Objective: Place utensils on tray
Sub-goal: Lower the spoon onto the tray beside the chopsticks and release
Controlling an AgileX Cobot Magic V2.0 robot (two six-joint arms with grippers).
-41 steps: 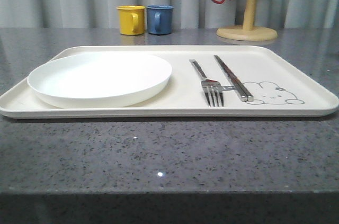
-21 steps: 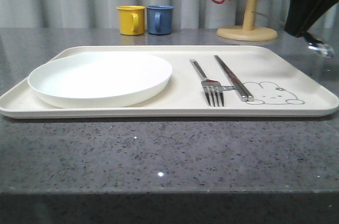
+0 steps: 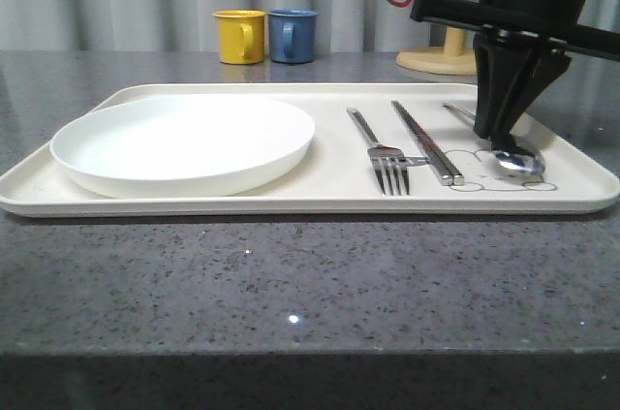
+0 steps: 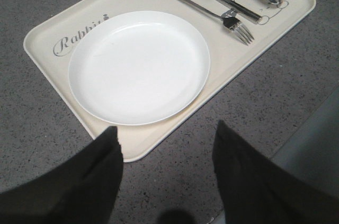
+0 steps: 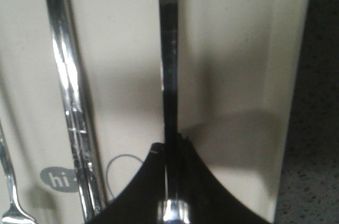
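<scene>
Currently the right gripper [image 3: 506, 134] is clamped on the spoon [image 3: 516, 161], whose bowl rests on the tray [image 3: 320, 199] beside the chopsticks [image 3: 424, 141] and fork [image 3: 380, 152]. Left gripper [image 4: 167, 144] fingers stand apart clear of the plate [image 4: 139, 66].

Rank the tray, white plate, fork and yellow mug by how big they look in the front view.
1. Tray
2. White plate
3. Fork
4. Yellow mug, though it stands farther back, so its look may understate it.

Spoon [image 3: 515, 160] mid-handle hidden behind right gripper [image 3: 500, 131] in front view; rabbit print mostly covered. Spoon bowl cut off in right wrist view. Left gripper [image 4: 167, 144] fingers cropped in left wrist view.
</scene>
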